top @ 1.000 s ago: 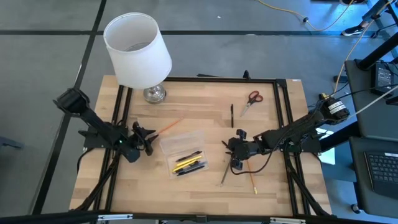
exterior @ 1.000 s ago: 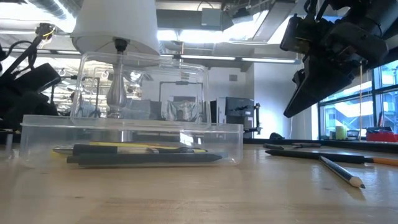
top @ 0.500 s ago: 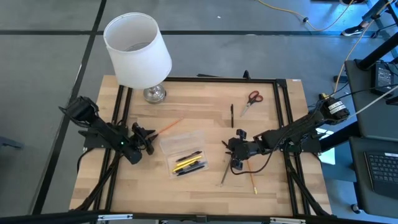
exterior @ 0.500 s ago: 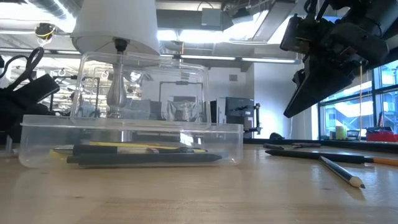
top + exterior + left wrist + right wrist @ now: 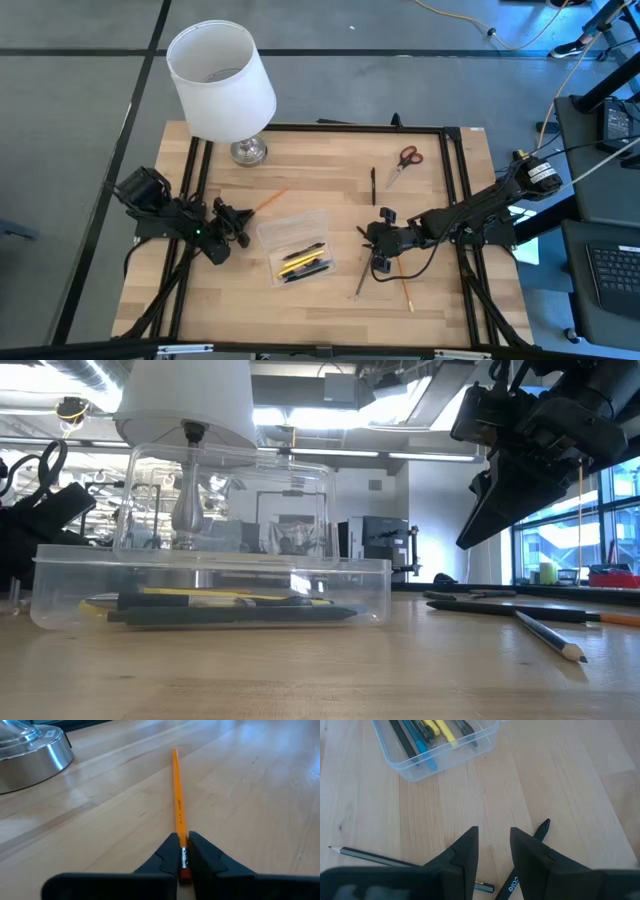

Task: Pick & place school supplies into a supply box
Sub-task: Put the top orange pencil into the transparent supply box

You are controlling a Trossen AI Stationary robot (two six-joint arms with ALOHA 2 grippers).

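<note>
An orange pencil lies on the wooden table left of the middle. My left gripper is shut on its eraser end. The clear supply box stands at the middle and holds several pens and pencils; it also shows in the low view and the right wrist view. My right gripper hangs open and empty above the table, right of the box, over a grey pencil. Red-handled scissors and a black pen lie at the far right. My left gripper pinches the orange pencil's eraser end between its two fingertips. The fingers come nearly level from the table's left side and lie along the pencil. The pencil stretches away from the fingers, and its pointed end lies low on the tabletop.
A white-shaded lamp with a metal foot stands at the far left. A yellow-orange pencil lies near the front right. A dark pen lies just beyond my right gripper. Black frame rails run along the table's edges.
My left arm has dropped lower and drawn in toward its gripper, which tips flatter and stays at the orange pencil's eraser end. My right arm has kept still.
</note>
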